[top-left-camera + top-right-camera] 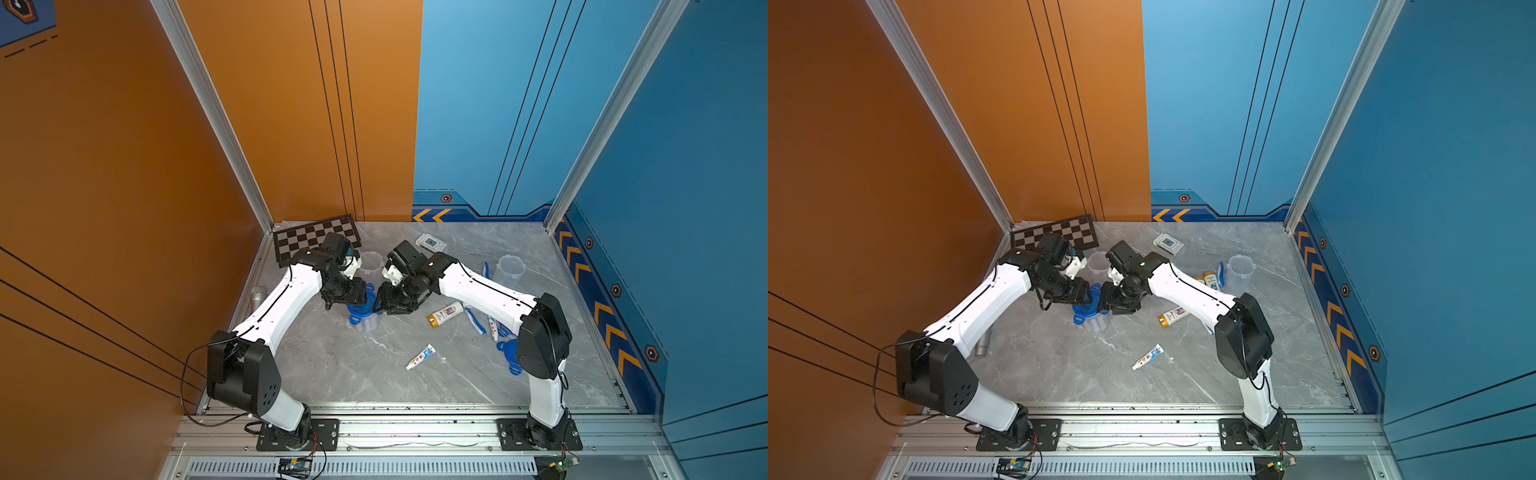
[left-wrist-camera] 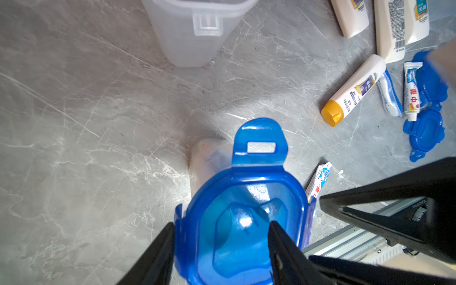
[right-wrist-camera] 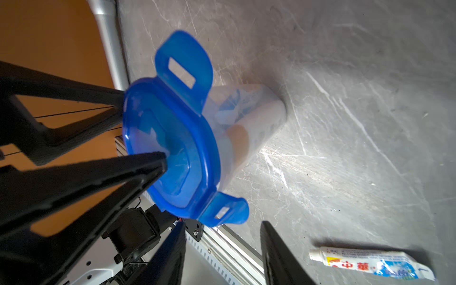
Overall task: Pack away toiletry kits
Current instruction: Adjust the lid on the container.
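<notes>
The left pincer (image 2: 220, 224), matte black and wedge-fingered, straddles part of the lid (image 2: 246, 187). One tip sits in the sunken centre panel and the other rests against the outer rim; whether it squeezes or only presses I cannot tell. The right pincer (image 3: 222, 222) is released and holds nothing, its tips parted just beside one lid tab. Under them spreads the worktop (image 1: 374, 374), a smooth grey slab veined white like marble. The lidded cup (image 3: 259, 116) stands upright left of centre, tall, tapered and of frosted clear plastic, with blurred blue and white shapes inside. Its lid is glossy translucent blue, a rounded square with two slotted tabs splayed outward. An empty cup (image 1: 370, 262) of the same make stands behind it, and a second empty cup (image 1: 509, 270) stands far to the right. Two spare lids (image 2: 425, 128) lie flat by the right arm. A bottle (image 1: 445, 314), smooth white with a gold cap, lies on its side. A toothpaste tube (image 1: 420, 357) lies alone nearer the front. A toothbrush (image 2: 389, 98) lies between the bottle and a second tube (image 2: 411, 93).
</notes>
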